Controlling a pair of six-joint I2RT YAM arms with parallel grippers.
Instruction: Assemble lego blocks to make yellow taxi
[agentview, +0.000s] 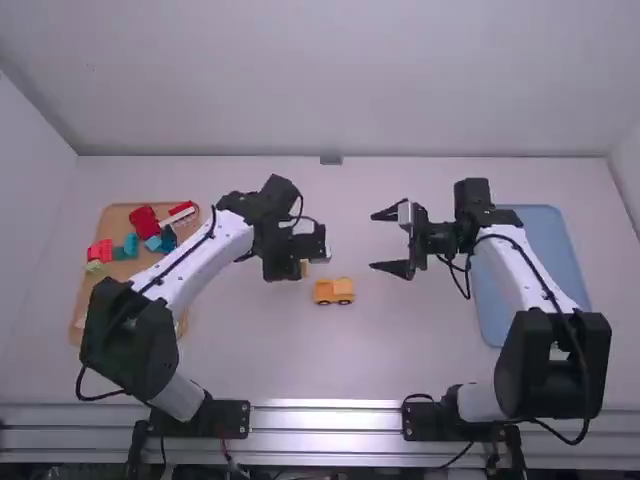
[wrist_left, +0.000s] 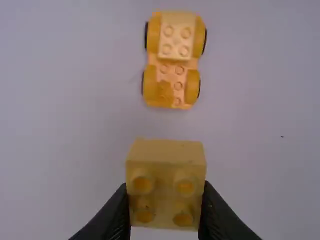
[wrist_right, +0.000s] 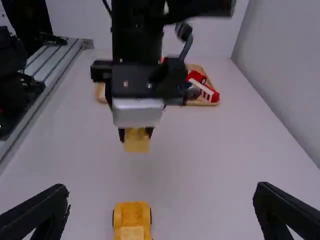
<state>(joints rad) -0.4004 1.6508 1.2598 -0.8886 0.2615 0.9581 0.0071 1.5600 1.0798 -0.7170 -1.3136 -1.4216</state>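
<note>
One yellow two-by-two Lego block (wrist_left: 165, 165) is gripped between the closed-in fingers of the left gripper (agentview: 303, 262), its four studs facing the wrist camera. It hangs over the white table (agentview: 400, 350), apart from the yellow wheeled Lego base (agentview: 333, 291). In the high view, that base stands on its wheels near the left gripper, at its 4 o'clock, and at the right gripper's (agentview: 376, 240) 7 o'clock. A pale yellow four-stud block (wrist_left: 176, 35) sits on one end of the base; the other end shows exposed studs. The right gripper is spread wide, with nothing between its fingers. At the left gripper's 9 o'clock, well apart, a wooden tray (agentview: 115, 220) holds red, teal, blue and green pieces.
</note>
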